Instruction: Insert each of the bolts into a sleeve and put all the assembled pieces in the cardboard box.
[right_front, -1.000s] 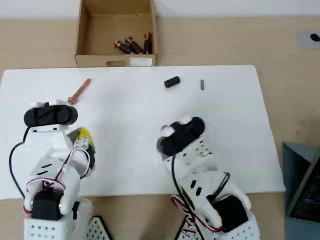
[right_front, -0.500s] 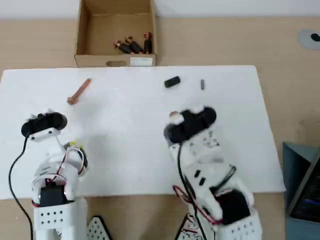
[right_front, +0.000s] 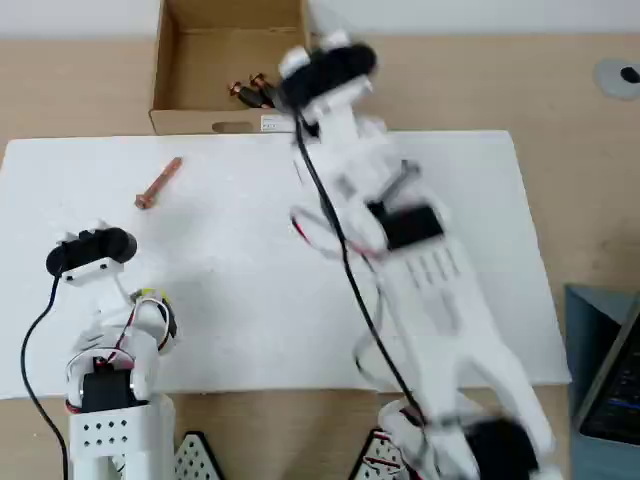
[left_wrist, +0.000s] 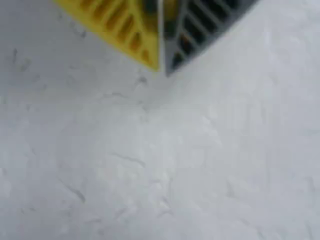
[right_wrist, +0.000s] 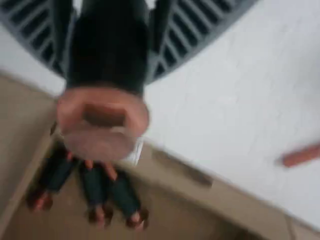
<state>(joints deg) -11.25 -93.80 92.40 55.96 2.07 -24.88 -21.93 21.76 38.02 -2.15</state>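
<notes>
Right wrist view: right pincer (right_wrist: 107, 30) pinching a black sleeve with a copper-coloured bolt inside (right_wrist: 102, 115), above the near wall of the brown cardboard box (right_front: 166, 70) holding three assembled pieces (right_wrist: 95, 195). Left pincer (left_wrist: 161, 55) pressed together over the white sheet (left_wrist: 175, 165).

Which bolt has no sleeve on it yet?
The bare copper bolt lying alone on the white mat. The three bolts in the cardboard box and the held bolt in the right gripper wear black sleeves.

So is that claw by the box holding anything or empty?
Holding: the right gripper is shut on a bolt in its black sleeve.
</notes>
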